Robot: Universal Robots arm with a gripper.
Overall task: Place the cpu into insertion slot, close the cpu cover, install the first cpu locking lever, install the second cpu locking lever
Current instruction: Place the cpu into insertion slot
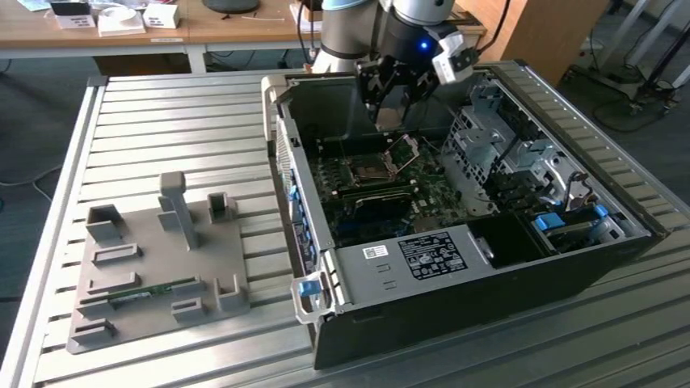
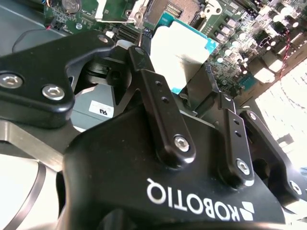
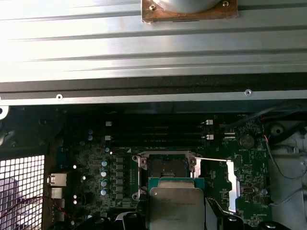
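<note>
My gripper (image 1: 390, 111) hangs inside the open computer case (image 1: 453, 283), above the green motherboard (image 1: 431, 194). It is shut on the cpu (image 2: 180, 52), a flat silvery square with a blue-green edge, pinched between two black fingers (image 2: 144, 62). In the first wrist view the cpu (image 3: 176, 206) hovers just beside the insertion slot (image 3: 167, 167), a dark square socket with a metal rim. The slot (image 1: 367, 168) is bare. The cpu cover (image 3: 231, 184) is swung open to one side; in the exterior view it (image 1: 405, 152) stands upright at the slot's edge.
Long black memory slots (image 3: 158, 135) run beside the socket. Metal drive cages (image 1: 506, 153) fill the case on the exterior view's right. A grey fixture plate (image 1: 161, 259) with a memory stick lies on the slatted table (image 1: 161, 129) at the left.
</note>
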